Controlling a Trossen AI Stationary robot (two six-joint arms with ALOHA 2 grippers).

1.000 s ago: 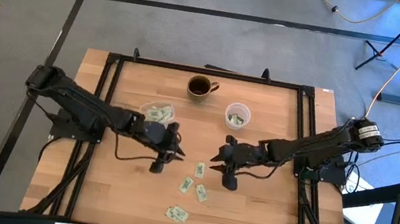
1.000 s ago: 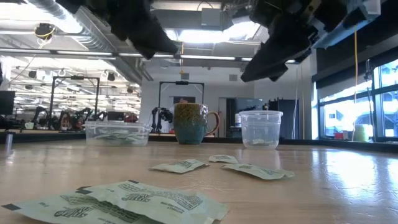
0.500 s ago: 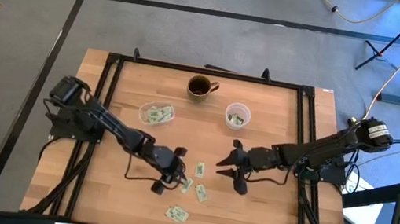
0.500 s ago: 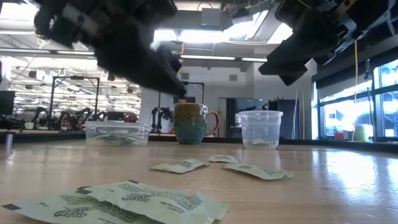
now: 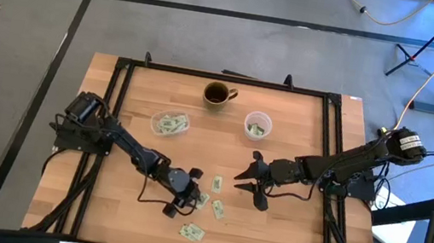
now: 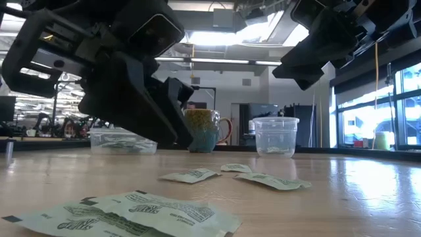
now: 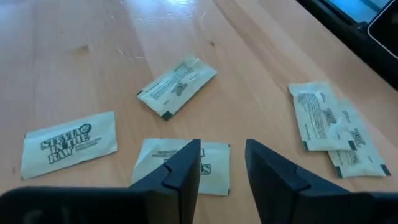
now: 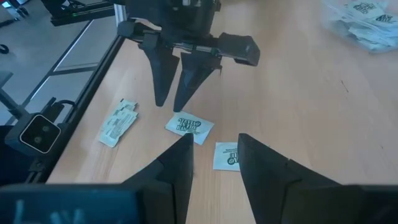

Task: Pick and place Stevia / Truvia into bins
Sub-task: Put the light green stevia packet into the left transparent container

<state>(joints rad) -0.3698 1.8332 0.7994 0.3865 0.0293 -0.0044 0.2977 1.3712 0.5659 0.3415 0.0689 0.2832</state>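
Table point(image 5: 286, 235): sachet point(image 7: 182, 167) seemingly under left pincer point(image 7: 222, 167).

Loose sachets point(image 5: 217, 210) flat on table, tub point(image 5: 170, 122), cup point(image 5: 258, 126)

five loose stevia sachets point(image 7: 68, 144) lie on the bench point(image 5: 286, 235) in front of the mug point(image 5: 217, 94). two clear bins sit beside the mug: one shallow tub point(image 5: 169, 122) and one round cup point(image 5: 257, 125), each holding sachets too heaped to count. one mug. two grippers, left point(image 5: 189, 195) and right point(image 5: 248, 179).
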